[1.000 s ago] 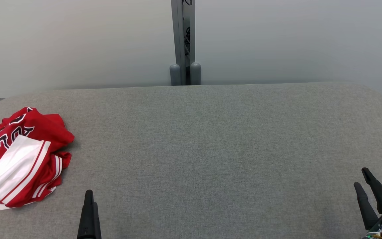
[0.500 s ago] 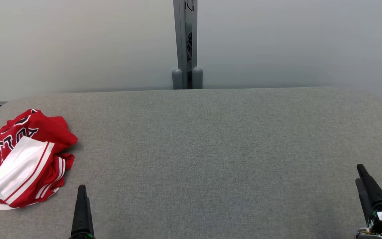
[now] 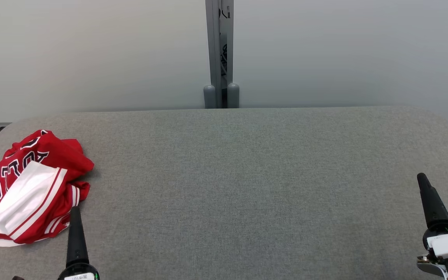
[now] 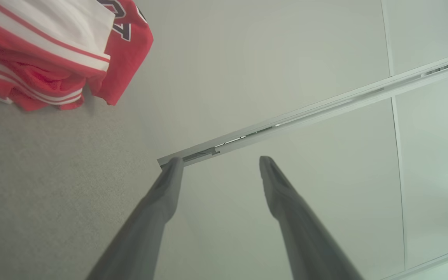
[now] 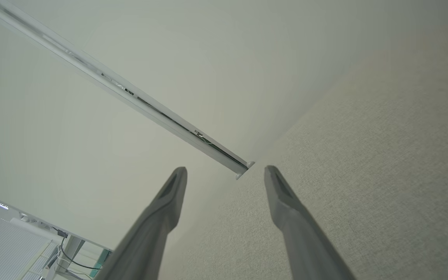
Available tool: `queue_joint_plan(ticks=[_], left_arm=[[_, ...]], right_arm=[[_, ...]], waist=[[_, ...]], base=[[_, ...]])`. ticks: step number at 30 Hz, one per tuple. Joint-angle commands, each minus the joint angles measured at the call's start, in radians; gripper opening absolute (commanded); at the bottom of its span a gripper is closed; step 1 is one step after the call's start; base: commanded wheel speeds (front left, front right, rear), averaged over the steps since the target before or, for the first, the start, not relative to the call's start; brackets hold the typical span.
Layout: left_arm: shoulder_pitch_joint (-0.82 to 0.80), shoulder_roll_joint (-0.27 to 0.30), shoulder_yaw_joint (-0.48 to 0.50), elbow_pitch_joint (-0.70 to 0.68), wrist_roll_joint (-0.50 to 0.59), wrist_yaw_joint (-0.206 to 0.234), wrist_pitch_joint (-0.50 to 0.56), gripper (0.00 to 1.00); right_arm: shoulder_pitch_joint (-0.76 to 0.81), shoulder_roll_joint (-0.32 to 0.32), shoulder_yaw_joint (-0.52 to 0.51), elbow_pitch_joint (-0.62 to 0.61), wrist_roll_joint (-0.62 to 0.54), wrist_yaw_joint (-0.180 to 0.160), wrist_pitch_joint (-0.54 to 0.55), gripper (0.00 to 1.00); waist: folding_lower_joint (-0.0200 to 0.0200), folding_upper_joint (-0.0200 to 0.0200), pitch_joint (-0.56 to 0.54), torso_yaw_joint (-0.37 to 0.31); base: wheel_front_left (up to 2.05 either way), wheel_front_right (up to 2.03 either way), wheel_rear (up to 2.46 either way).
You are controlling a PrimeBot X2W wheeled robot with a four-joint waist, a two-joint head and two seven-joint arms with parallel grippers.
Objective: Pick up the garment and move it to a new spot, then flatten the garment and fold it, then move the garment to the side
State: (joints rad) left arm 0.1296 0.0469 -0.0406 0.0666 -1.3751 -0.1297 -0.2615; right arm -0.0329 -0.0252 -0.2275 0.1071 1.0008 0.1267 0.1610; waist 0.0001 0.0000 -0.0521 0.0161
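A crumpled red garment with white stripes and dark lettering lies at the left end of the grey table. My left gripper stands edge-on right beside the garment's lower right corner, its tip close to the cloth. In the left wrist view the left gripper is open with nothing between its fingers, and the garment sits up and to the left. My right gripper is near the table's right end, far from the garment. In the right wrist view the right gripper is open and holds nothing.
Pale wall panels stand behind the table, joined by a grey post with two rounded feet at the table's far edge. The table has rounded corners, and its fabric top stretches bare from the garment to the right gripper.
The camera has tilted, shifting the scene down. My left gripper has moved left, close beside the garment. My right gripper has turned edge-on and risen a little. The garment has not moved.
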Motion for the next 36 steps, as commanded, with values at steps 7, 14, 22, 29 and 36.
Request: queue_joint_plan(ticks=[7, 14, 22, 29, 36], left_arm=[[-0.053, 0.003, 0.094, -0.025, 0.17, -0.001, 0.0, 1.0], [-0.071, 0.003, 0.135, -0.027, 0.261, 0.005, 0.0, 1.0], [-0.08, 0.003, 0.122, -0.056, 0.393, 0.057, 0.0, 1.0], [-0.08, 0.004, 0.108, -0.088, 0.47, 0.106, 0.0, 1.0], [-0.065, 0.004, 0.064, -0.127, 0.637, 0.176, 0.0, 1.0]], right_arm=[[-0.031, -0.014, 0.051, -0.07, -0.191, 0.004, -0.063, 1.0], [-0.051, -0.016, 0.106, -0.113, -0.366, 0.005, -0.108, 1.0], [-0.069, -0.019, 0.179, -0.151, -0.561, 0.005, -0.156, 1.0], [-0.07, -0.033, 0.234, -0.185, -0.707, 0.005, -0.19, 1.0], [-0.045, -0.037, 0.289, -0.176, -0.816, 0.005, -0.226, 1.0]], waist=[[0.0, 0.0, -0.009, 0.004], [0.0, 0.0, -0.018, 0.009], [0.0, 0.0, -0.028, 0.018], [0.0, 0.0, -0.032, 0.026], [0.0, 0.0, -0.041, 0.034]], base=[[0.0, 0.0, 0.0], [0.0, 0.0, 0.0], [0.0, 0.0, 0.0], [0.0, 0.0, 0.0], [0.0, 0.0, 0.0]])
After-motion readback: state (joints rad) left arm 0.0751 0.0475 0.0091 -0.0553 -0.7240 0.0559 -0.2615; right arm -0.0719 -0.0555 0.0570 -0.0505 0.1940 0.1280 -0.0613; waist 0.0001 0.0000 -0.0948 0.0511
